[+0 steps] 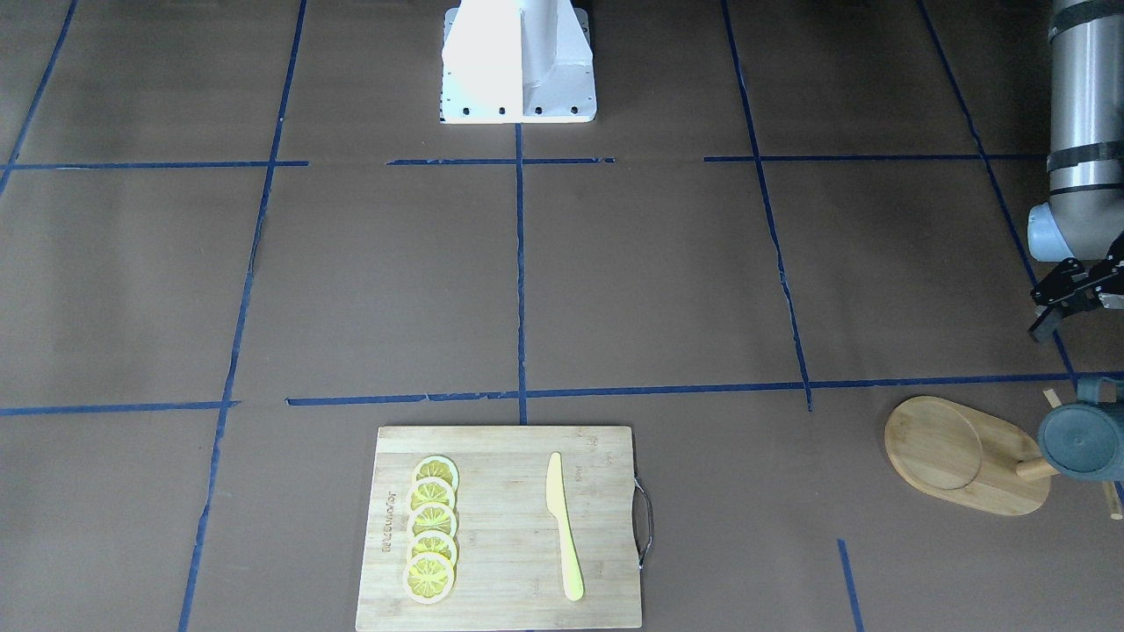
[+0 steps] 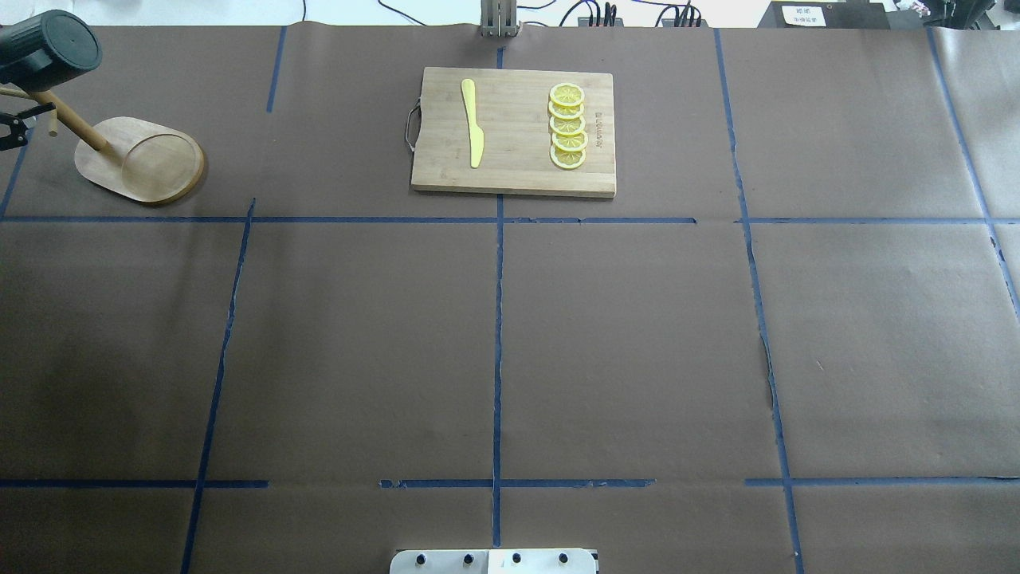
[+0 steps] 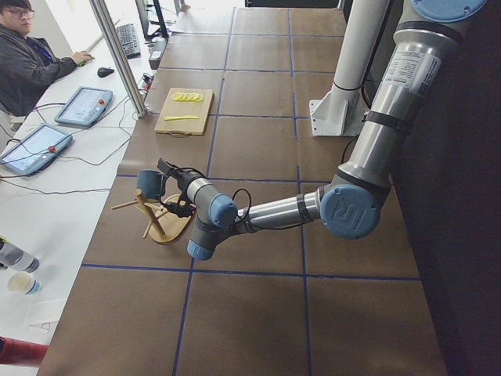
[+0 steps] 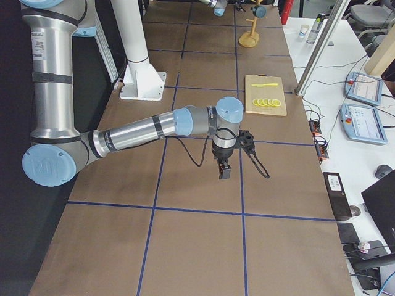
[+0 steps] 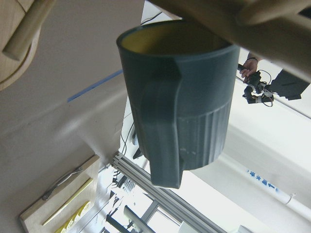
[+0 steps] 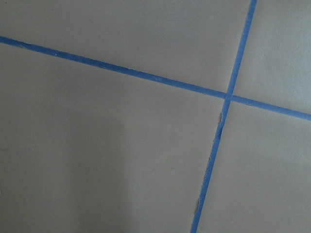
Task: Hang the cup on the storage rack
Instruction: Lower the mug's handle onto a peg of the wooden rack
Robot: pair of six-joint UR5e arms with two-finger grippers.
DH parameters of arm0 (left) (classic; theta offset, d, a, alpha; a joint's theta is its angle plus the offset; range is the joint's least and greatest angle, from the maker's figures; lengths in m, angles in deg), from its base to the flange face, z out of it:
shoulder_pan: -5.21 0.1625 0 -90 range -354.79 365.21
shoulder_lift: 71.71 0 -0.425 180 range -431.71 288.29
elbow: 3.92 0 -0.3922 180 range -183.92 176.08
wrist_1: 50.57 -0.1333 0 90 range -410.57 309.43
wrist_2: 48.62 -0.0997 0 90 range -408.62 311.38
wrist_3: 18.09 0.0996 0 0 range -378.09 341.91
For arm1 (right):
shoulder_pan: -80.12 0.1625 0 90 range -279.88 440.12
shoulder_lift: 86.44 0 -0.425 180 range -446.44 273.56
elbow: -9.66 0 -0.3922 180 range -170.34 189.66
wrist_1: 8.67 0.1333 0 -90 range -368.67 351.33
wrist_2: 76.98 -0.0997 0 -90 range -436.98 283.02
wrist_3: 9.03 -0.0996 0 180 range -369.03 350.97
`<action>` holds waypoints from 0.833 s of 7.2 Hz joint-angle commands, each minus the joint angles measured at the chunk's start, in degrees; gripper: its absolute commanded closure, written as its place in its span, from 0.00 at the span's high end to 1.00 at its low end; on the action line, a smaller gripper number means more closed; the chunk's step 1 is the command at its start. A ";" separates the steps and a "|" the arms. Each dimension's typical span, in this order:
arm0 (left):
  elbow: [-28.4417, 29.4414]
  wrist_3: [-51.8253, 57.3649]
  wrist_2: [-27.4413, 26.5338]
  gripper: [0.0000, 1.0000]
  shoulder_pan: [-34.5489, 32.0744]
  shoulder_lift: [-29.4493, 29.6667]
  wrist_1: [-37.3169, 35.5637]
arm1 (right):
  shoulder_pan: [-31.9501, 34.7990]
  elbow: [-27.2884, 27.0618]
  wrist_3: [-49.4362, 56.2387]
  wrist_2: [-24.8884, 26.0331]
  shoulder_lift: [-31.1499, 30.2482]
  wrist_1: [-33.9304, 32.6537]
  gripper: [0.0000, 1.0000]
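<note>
The dark teal cup [image 1: 1082, 439] hangs on a peg of the bamboo storage rack [image 1: 957, 452], mouth tilted toward the post. In the overhead view the cup [image 2: 49, 49] sits above the rack's oval base [image 2: 139, 159] at the far left. The left wrist view shows the cup [image 5: 180, 97] close up, handle toward the camera, under a wooden peg [image 5: 243, 19]. My left gripper [image 1: 1062, 303] stands just beside the rack, apart from the cup, open and empty. My right gripper [image 4: 223, 169] hovers over bare table; I cannot tell if it is open or shut.
A rectangular bamboo cutting board [image 1: 500, 527] with a yellow knife [image 1: 562, 527] and several lemon slices [image 1: 432, 540] lies mid-table at the far edge. The robot's white base [image 1: 518, 61] is at the near edge. An operator [image 3: 27, 59] sits beyond the table.
</note>
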State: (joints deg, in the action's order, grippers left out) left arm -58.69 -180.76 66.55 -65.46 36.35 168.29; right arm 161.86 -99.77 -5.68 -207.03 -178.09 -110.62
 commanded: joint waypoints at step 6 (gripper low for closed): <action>-17.12 43.71 30.53 1.00 -11.61 -11.65 -11.72 | 0.00 0.18 0.08 -0.21 -0.45 0.00 1.00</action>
State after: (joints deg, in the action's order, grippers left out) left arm -74.92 -151.50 85.83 -70.74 24.83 162.94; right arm 161.86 -99.49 -5.61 -207.14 -178.44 -110.62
